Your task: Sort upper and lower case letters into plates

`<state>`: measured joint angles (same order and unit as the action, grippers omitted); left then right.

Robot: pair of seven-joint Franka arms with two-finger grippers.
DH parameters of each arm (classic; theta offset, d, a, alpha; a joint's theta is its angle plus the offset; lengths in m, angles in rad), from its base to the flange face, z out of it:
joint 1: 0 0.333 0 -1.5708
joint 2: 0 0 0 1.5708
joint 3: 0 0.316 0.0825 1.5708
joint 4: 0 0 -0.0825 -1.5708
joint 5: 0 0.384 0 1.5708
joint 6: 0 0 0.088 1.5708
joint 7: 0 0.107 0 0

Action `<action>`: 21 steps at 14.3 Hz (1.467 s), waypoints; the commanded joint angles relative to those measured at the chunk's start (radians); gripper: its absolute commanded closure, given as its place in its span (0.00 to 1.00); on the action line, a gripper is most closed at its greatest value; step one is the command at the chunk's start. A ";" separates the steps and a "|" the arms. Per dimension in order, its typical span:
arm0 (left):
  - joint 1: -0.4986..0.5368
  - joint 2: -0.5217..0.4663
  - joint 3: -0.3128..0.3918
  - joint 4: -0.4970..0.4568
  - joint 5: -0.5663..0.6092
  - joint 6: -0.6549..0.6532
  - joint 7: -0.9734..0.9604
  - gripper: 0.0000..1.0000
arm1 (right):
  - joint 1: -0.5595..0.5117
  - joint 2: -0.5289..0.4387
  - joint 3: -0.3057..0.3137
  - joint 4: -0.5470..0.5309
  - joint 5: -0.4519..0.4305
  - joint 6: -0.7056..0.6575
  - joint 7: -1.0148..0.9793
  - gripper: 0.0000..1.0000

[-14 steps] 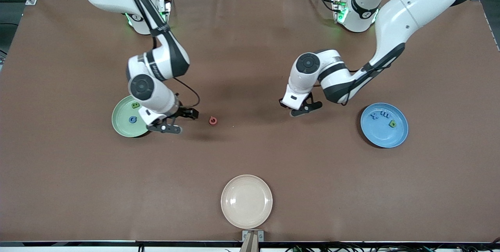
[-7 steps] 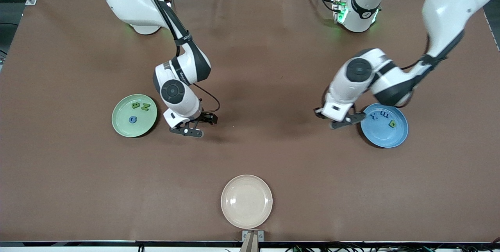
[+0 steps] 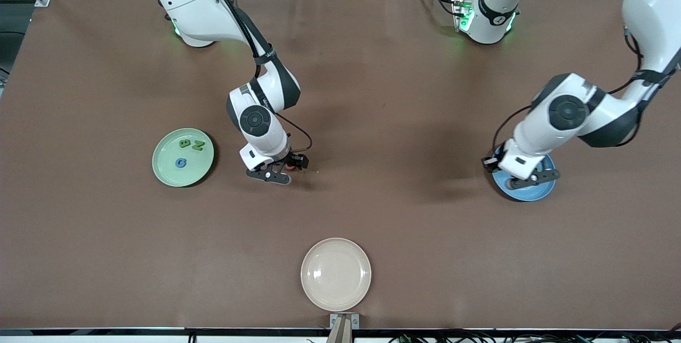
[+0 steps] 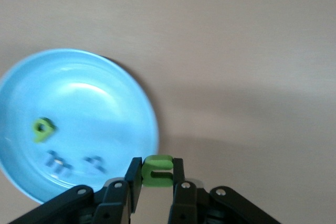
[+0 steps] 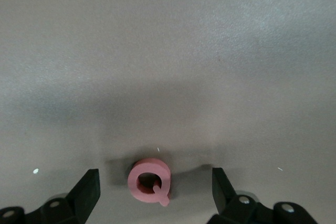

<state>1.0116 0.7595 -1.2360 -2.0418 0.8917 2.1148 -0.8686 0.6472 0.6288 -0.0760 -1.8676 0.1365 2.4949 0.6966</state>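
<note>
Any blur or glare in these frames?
Left wrist view: blue plate is motion-smeared with a white glare patch; the green letter in the left gripper stays sharp. Right wrist view: pink Q is crisp, with soft shadow bands. Front view: diffuse arm shadows on the table.

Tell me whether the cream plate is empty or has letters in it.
Empty. The front view shows the cream plate with a bare inside, no letters lying in it.
</note>
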 commanded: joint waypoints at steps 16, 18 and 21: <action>-0.113 0.046 0.311 0.074 0.009 0.109 0.218 0.85 | 0.000 -0.066 -0.016 -0.035 0.003 -0.091 0.028 1.00; -0.111 0.044 0.311 0.074 0.009 0.109 0.229 0.77 | -0.046 -0.121 -0.016 -0.035 0.003 -0.186 -0.011 1.00; -0.108 0.024 0.305 0.074 0.007 0.108 0.224 0.01 | -0.157 -0.216 -0.018 -0.100 -0.021 -0.265 -0.190 1.00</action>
<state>0.9038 0.7958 -0.9276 -1.9760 0.8929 2.2165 -0.6478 0.5754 0.5150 -0.1079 -1.8748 0.1323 2.2565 0.6221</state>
